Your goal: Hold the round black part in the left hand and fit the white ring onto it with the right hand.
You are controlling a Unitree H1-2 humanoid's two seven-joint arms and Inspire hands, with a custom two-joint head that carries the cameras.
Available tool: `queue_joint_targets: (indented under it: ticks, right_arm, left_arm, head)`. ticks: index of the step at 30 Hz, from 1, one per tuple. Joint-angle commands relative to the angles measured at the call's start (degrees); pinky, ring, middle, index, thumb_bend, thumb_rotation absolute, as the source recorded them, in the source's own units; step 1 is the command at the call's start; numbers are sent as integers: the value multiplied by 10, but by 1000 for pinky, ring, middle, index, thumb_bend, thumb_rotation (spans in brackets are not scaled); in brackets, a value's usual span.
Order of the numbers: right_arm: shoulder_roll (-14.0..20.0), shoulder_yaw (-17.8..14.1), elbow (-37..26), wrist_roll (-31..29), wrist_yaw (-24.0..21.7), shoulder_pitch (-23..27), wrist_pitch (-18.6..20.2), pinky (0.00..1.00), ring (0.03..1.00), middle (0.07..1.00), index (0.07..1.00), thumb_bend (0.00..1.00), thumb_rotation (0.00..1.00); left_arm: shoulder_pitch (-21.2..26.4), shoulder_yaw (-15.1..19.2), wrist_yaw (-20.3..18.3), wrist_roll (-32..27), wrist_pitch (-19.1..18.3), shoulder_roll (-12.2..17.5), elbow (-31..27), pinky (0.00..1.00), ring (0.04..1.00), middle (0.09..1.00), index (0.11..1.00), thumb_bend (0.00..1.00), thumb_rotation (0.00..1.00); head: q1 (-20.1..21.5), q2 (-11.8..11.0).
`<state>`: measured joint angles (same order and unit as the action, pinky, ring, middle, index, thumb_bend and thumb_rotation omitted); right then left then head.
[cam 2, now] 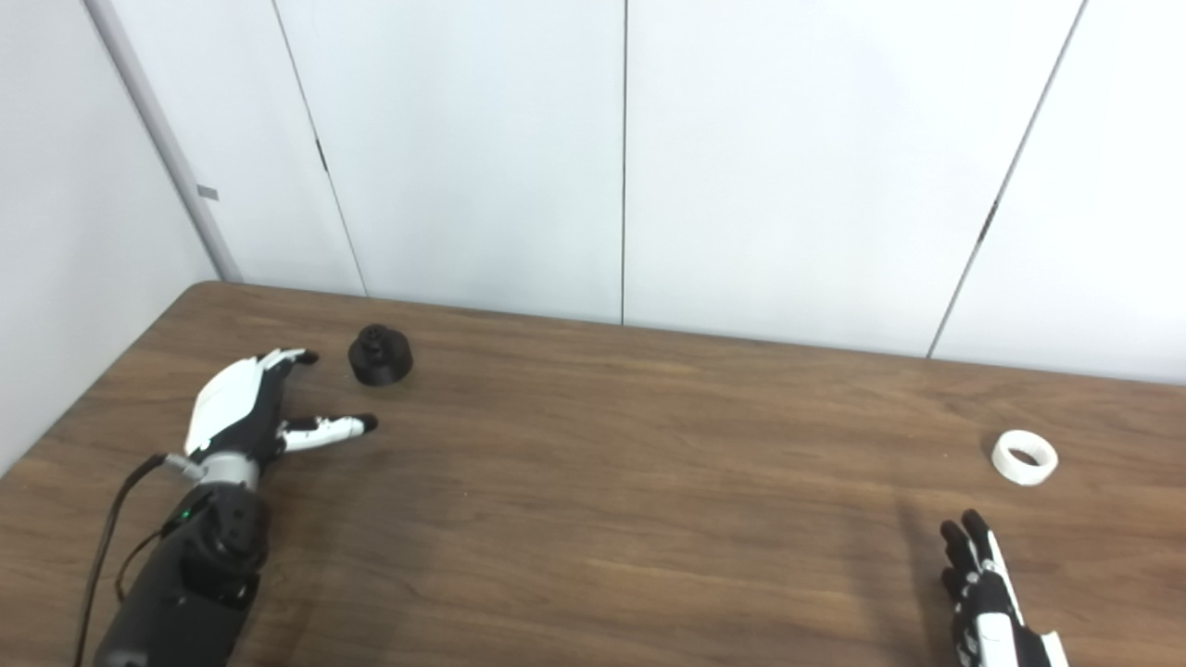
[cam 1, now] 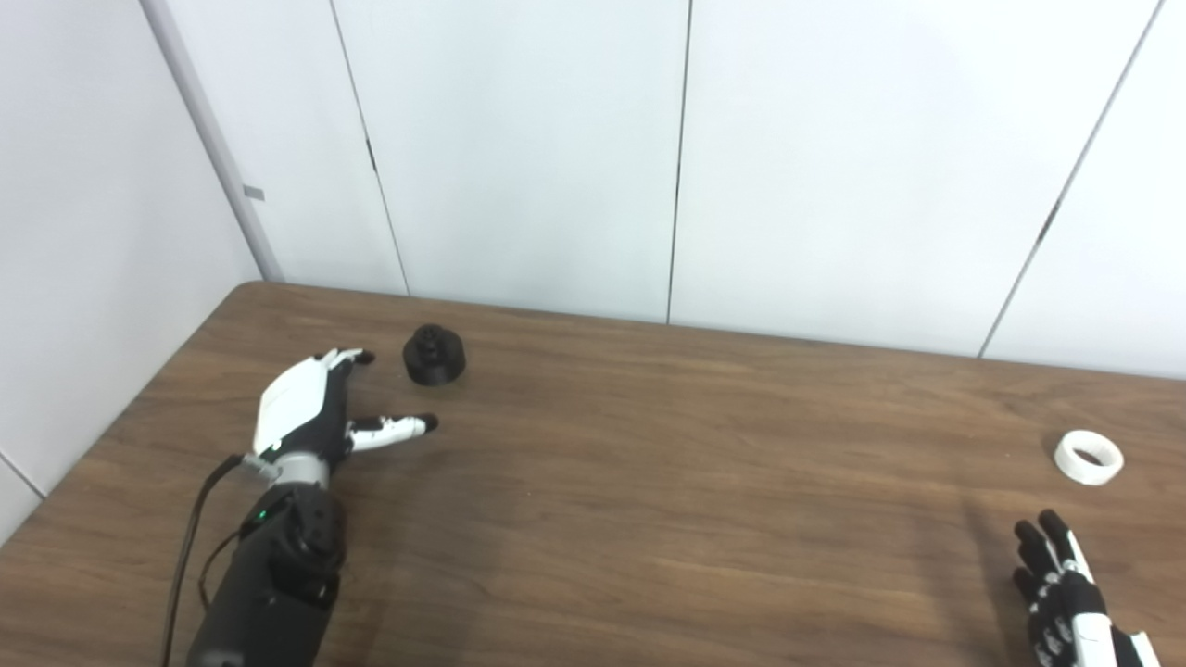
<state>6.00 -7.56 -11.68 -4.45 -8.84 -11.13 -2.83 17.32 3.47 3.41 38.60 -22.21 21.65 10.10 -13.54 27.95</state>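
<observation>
So nothing's held yet: your left hand point(cam 1: 310, 408), fingers spread, sits at seven o'clock of the round black part point(cam 1: 434, 355); your right hand point(cam 1: 1066, 593), also spread, waits below the white ring point(cam 1: 1089, 457).

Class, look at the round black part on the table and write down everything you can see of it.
The round black part is a squat, matte black disc with a smaller knob-like stub rising from the middle of its top; it looks like plastic. It sits flat and upright on the brown wooden table, near the far left corner. Nothing holds it: the left hand, open with fingers apart, lies just to its near left without touching it. The white ring lies far off at the right side.
</observation>
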Motion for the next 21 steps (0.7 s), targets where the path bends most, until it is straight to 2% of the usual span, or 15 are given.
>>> queue_joint_targets:
  ticks: [1, 8, 16, 21]
  right_arm:
    - [9, 10, 3, 2, -3, -38, -6, 1000, 1000, 971, 1000, 408, 1000]
    - [8, 11, 5, 7, -1, -37, -14, 1000, 995, 961, 993, 400, 1000]
    - [4, 10, 9, 5, 1, -37, -21, 1000, 976, 952, 983, 401, 1000]
    - [1, 11, 1, 4, 2, -39, -7, 1000, 979, 953, 983, 391, 1000]
  left_arm:
    - [39, -4, 15, 4, 3, 24, 4, 1000, 990, 941, 849, 966, 435]
    - [83, -19, 15, -7, -11, 29, 56, 1000, 1000, 951, 851, 973, 422]
    - [127, -38, 22, -16, -9, 39, 116, 1000, 1000, 953, 854, 984, 397]
    - [149, -53, 21, -17, -10, 46, 147, 1000, 1000, 953, 859, 982, 410]
  head:
    - [2, 1]
    - [4, 2]
    - [7, 1]
    - [9, 1]
